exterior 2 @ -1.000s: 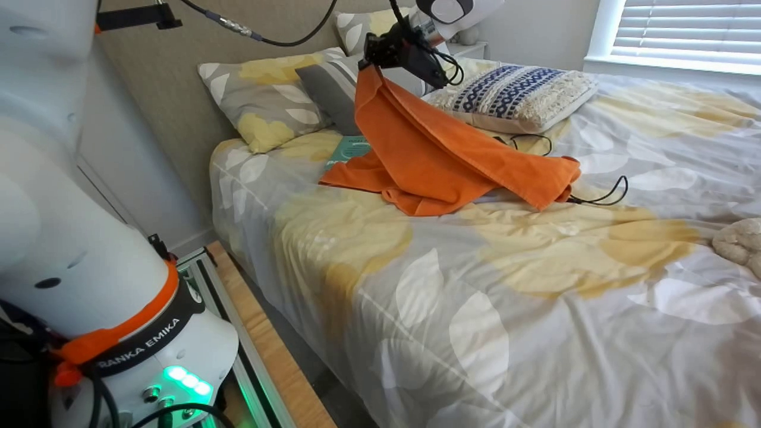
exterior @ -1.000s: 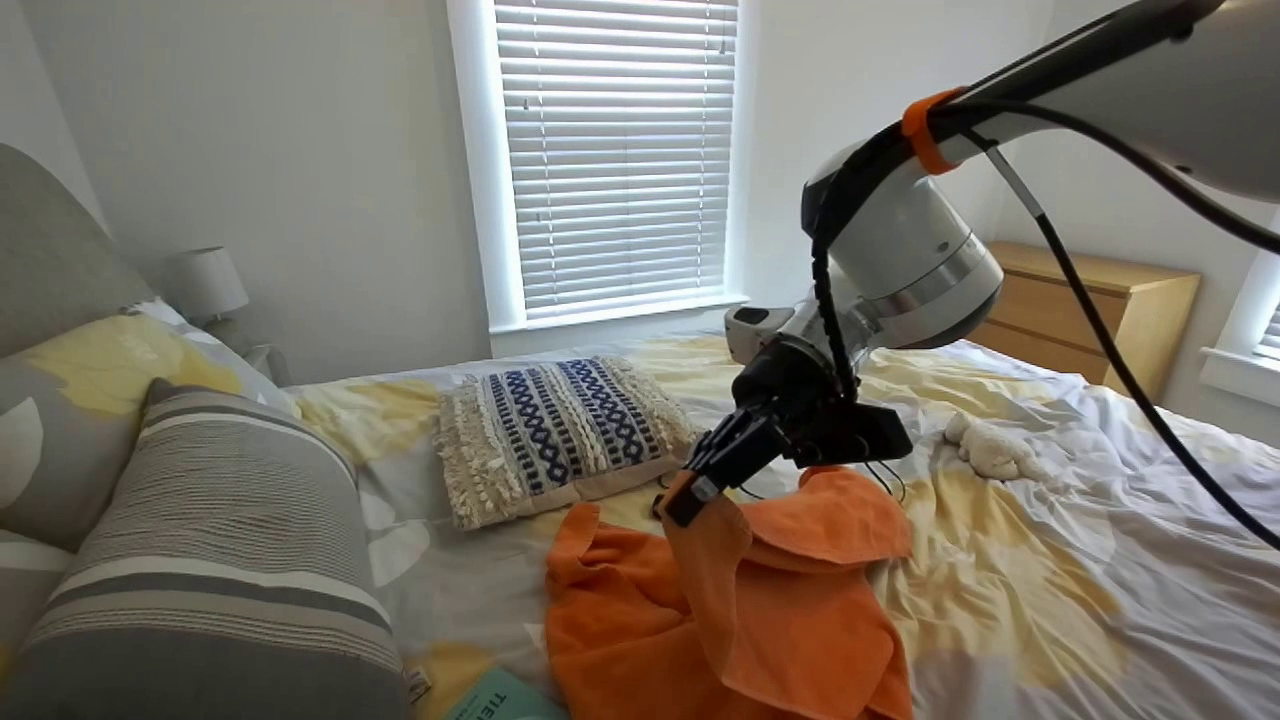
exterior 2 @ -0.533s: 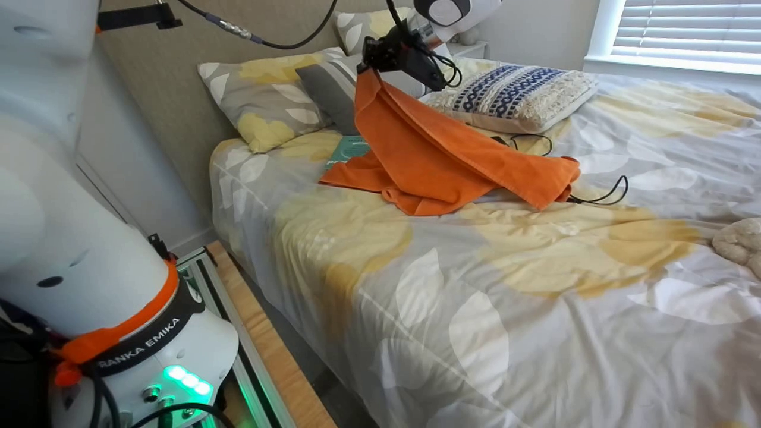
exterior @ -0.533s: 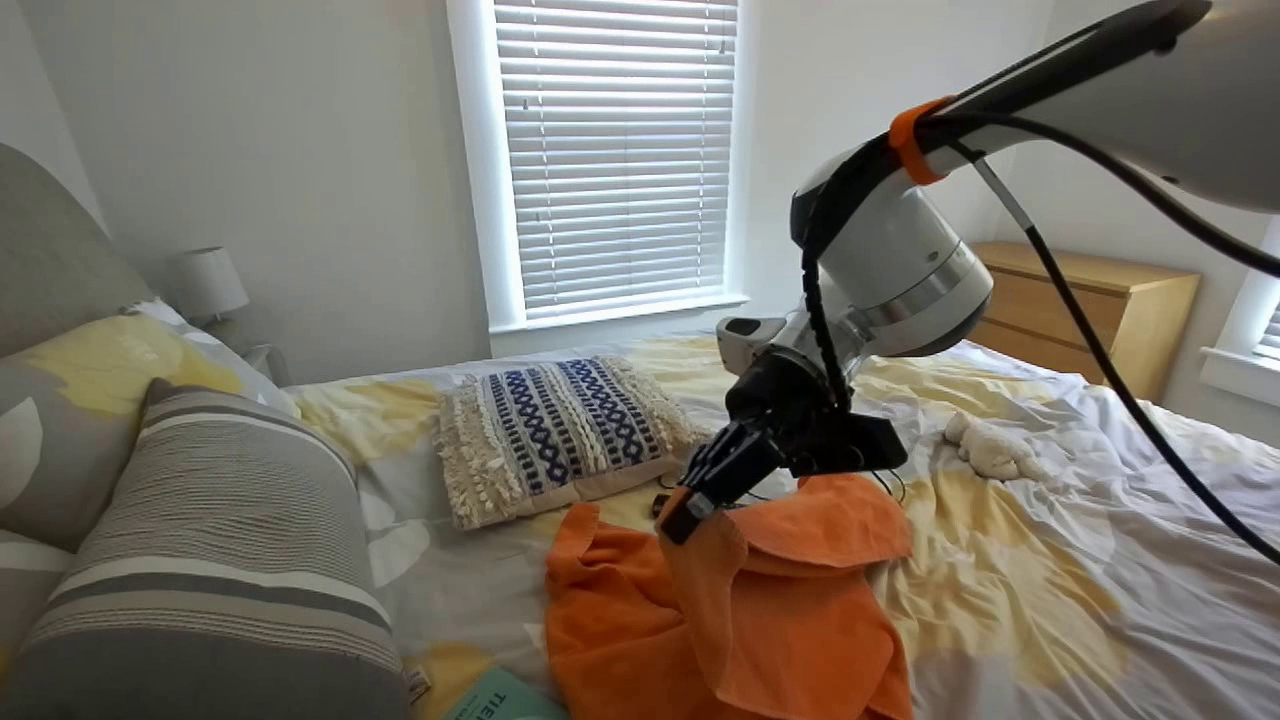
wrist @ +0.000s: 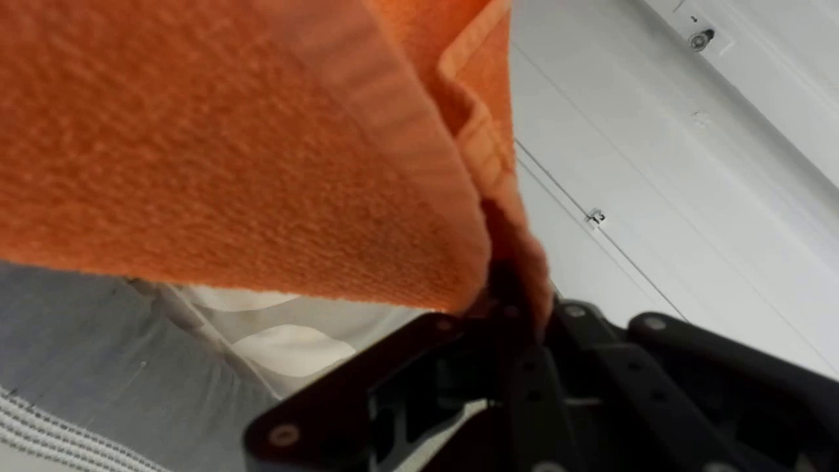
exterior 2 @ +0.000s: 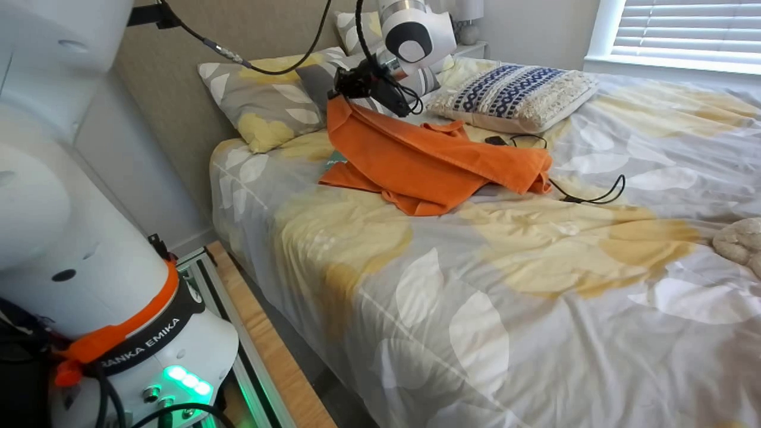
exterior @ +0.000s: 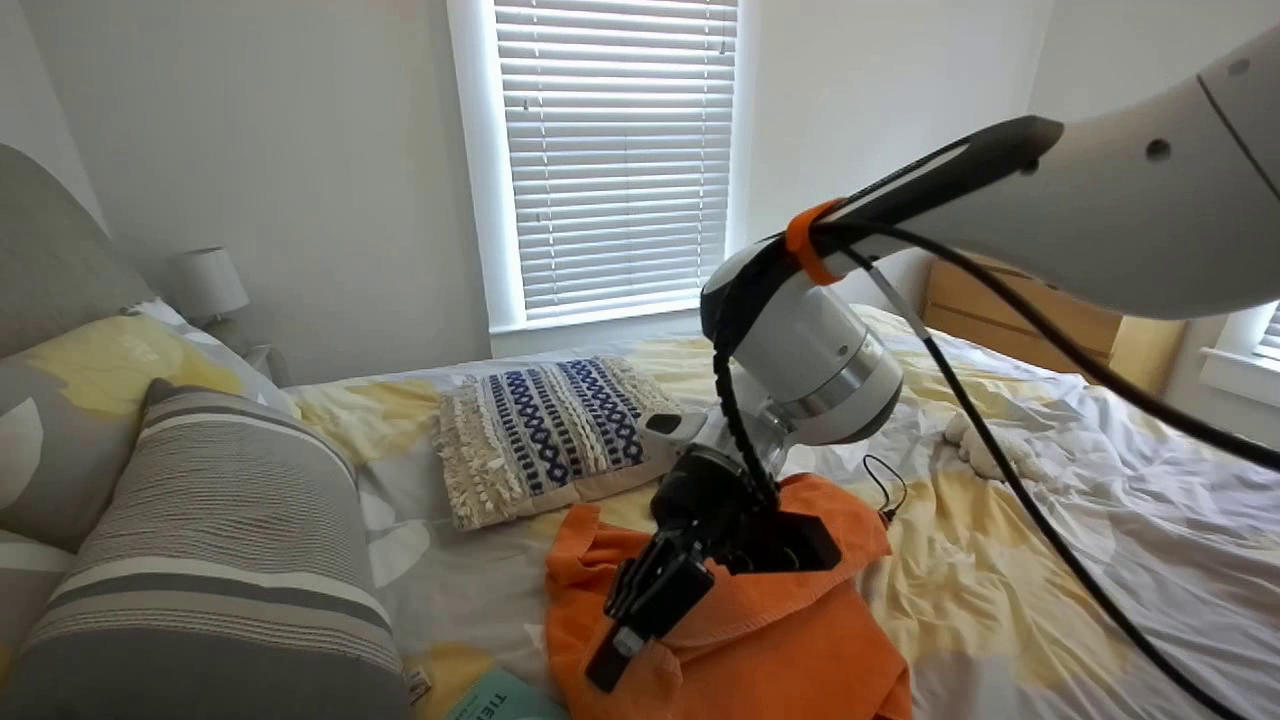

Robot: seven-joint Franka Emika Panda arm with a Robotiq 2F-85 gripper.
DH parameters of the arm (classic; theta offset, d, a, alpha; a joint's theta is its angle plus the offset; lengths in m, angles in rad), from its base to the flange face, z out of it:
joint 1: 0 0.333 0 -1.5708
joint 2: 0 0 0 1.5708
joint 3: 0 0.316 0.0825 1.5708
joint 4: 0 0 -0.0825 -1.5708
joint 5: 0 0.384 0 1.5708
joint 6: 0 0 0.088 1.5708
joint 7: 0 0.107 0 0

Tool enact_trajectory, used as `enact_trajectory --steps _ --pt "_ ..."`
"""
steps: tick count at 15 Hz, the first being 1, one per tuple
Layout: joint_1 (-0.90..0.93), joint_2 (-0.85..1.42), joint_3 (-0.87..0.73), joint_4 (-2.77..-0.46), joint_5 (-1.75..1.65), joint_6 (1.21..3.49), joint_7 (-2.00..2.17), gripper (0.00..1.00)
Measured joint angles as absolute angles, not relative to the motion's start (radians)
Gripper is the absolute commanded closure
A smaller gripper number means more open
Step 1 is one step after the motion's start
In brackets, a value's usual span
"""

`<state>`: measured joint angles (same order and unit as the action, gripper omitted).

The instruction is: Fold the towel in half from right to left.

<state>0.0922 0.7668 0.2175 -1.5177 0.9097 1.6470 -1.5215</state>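
the black two-finger gripper point(wrist: 514, 316) has got the rumpled orange cloth towel point(exterior 2: 410, 160) pinched by an edge, rest draping onto the yellow-and-grey floral bedsheet point(exterior 2: 535, 249)

In an exterior view, the towel point(exterior: 800, 660) is cut off by the bottom edge; the green book point(exterior: 500, 695) beside the towel likewise. Wrist view: the end effector point(wrist: 514, 308), at the towel, has tips partly obscured by cloth.

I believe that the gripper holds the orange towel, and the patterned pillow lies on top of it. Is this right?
Not quite: the patterned pillow lies on the bed, not on the orange towel, as both exterior views show. The gripper does hold the towel.
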Motion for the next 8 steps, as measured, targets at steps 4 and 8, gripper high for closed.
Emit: enact_trajectory --steps 4,8 --pt "0.117 0.838 0.217 -1.479 0.897 1.647 -1.519 0.66" --pt "0.118 0.871 0.217 -1.462 0.872 1.647 -1.496 0.36"
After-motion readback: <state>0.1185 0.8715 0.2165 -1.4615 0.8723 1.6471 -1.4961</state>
